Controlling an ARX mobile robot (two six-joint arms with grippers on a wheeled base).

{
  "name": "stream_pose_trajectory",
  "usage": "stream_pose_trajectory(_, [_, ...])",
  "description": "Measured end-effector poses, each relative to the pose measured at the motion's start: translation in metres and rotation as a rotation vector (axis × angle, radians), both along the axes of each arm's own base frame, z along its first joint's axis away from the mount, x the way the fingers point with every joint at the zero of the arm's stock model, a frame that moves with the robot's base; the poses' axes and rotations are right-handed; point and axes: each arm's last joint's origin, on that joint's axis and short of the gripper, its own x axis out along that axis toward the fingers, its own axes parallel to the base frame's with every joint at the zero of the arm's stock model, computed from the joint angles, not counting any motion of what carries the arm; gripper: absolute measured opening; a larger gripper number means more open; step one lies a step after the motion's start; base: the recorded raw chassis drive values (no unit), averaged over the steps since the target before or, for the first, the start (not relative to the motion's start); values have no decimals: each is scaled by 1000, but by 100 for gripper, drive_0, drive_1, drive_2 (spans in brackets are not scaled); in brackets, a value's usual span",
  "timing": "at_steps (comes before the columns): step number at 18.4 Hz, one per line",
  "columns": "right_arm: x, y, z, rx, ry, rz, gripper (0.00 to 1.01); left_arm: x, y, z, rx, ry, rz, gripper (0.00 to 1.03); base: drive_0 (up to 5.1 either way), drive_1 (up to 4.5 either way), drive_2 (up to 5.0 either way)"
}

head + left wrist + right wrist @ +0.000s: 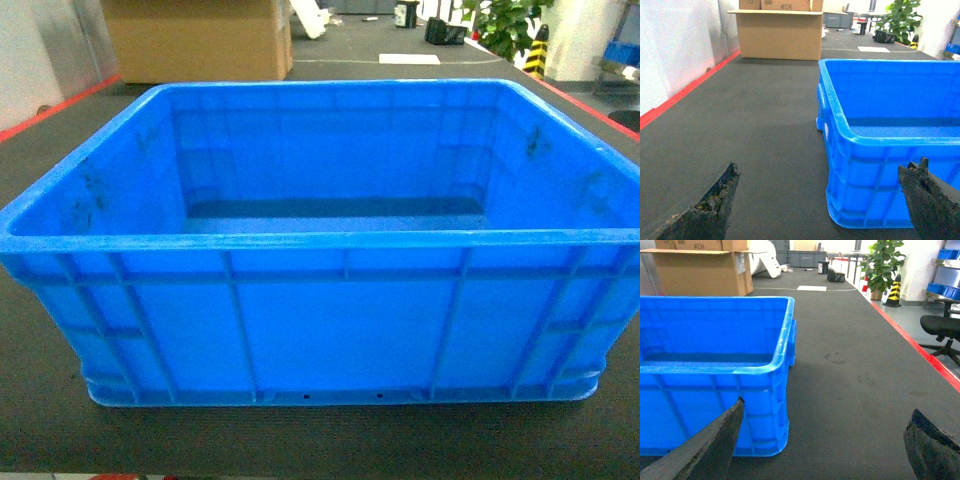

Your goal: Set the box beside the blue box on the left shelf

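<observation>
The box [320,240] is a large bright blue plastic crate with a thick rim, ribbed sides and dark scuffs inside. It rests empty on the dark ribbed mat [320,440] and fills the head view. My left gripper [822,167] is open, low over the mat, with the box's near left corner [865,170] between its fingertips. My right gripper [827,407] is open too; the box's near right corner [765,405] stands just behind its left finger [715,445]. Neither gripper touches the box or shows in the head view. The left shelf and the other blue box are out of view.
A brown cardboard carton [195,38] stands behind the box at the back left. Red edging [920,352] lines both sides of the mat [670,102]. A potted plant [882,265], a striped cone [894,289], an office chair [942,330] and blue bins on a rack [947,255] stand off to the right.
</observation>
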Motion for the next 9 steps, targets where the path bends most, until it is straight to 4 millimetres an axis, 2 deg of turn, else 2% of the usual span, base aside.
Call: stream_pose_trajectory(9, [0, 0, 0, 0, 0, 0, 98, 0, 0, 0, 0, 0, 0, 98, 0, 0, 0])
